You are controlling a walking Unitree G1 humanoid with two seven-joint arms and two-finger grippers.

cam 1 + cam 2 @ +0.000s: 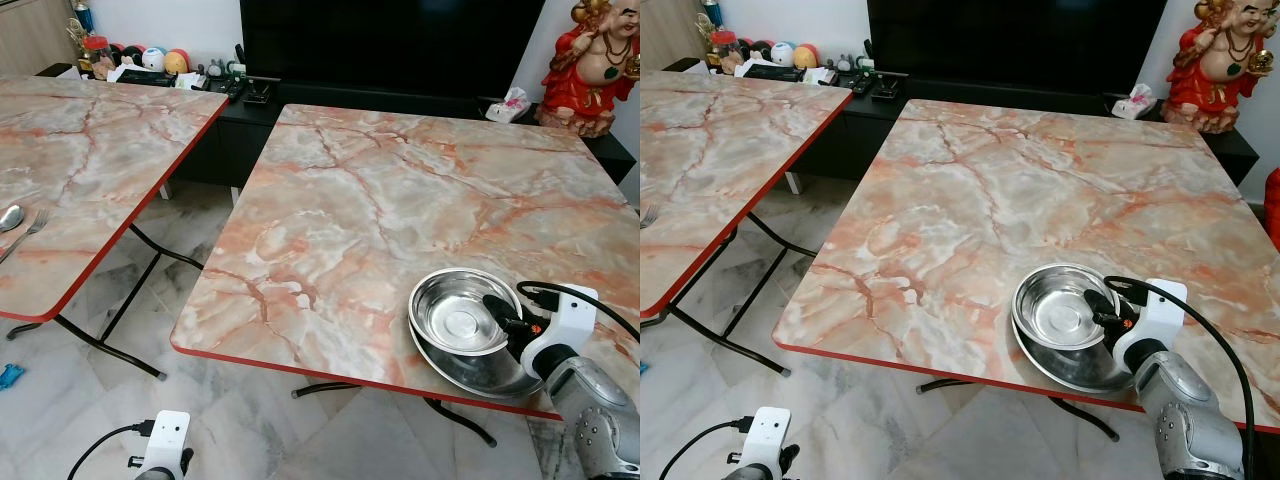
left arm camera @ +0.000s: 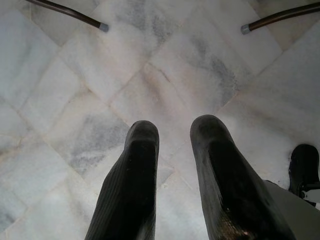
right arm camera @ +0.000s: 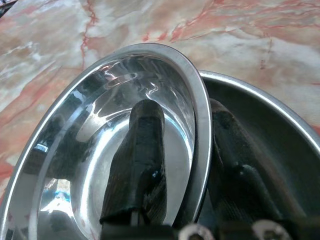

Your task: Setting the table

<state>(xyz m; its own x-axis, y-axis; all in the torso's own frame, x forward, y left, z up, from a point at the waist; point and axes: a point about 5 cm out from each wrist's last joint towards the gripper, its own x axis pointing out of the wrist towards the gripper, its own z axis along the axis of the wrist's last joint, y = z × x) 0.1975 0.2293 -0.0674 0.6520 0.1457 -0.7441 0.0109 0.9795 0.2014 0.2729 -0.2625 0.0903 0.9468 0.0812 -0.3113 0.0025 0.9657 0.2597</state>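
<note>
We see two shiny metal dishes near the front right corner of the worktop point(image 1: 400, 200). A small bowl point(image 1: 455, 315) sits tilted inside a bigger plate point(image 1: 470, 370). The plate rests flat on the worktop, close to the red edge.

Our right end effector point(image 3: 187, 165) is open around the bowl's rim. One finger is inside the bowl and the other finger is outside it, down in the plate. So the rim sits between the two fingers, not pinched yet.

Our left end effector point(image 2: 175, 170) hangs low by the floor point(image 2: 75, 75). Its fingers are a little apart and hold nothing.

We think the bowl is light and stiff. It will not bend or break if we squeeze it. But it is smooth and slippery, so it could slide or swing in a thin pinch. The rim is the best place to hold, because the fingers can go on both sides of it. We should lift it slowly and keep it level. The plate under it may shift or clatter if the bowl drags on it.

On the other worktop point(image 1: 90, 150) to the left lie a spoon point(image 1: 8, 217) and a fork point(image 1: 28, 232). We guess they will be needed for the table too. The bowl probably has to be set down apart from the plate.
</note>
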